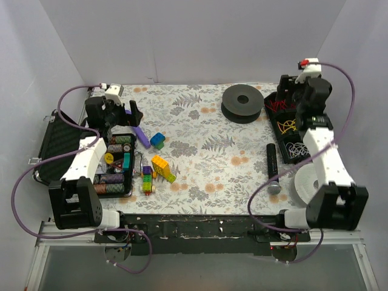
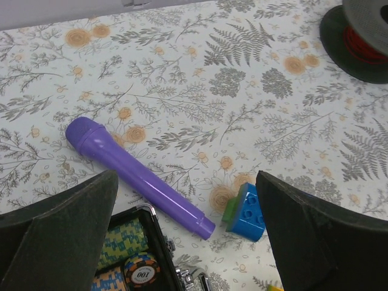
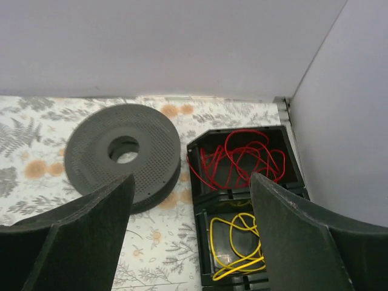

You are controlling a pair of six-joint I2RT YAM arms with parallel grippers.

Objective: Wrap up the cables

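The thin red wire (image 3: 245,159) lies tangled in the far compartment of a black divided tray (image 3: 203,148) at the table's right edge; it also shows in the top view (image 1: 277,107). A black spool (image 1: 242,103) stands left of the tray and shows in the right wrist view (image 3: 121,154) and, with red wire on its core, in the left wrist view (image 2: 361,39). My right gripper (image 1: 295,100) is open and empty above the tray, with its fingers either side of the compartments (image 3: 191,242). My left gripper (image 1: 115,115) is open and empty over the far left (image 2: 188,242).
Yellow wire (image 3: 239,245) fills the tray's middle compartment and white wire (image 1: 295,150) the near one. A purple toy microphone, a blue-green brick (image 2: 247,212), a poker chip case (image 1: 115,163), loose bricks (image 1: 159,170), a black cylinder (image 1: 272,167) and a white roll (image 1: 305,180) lie about.
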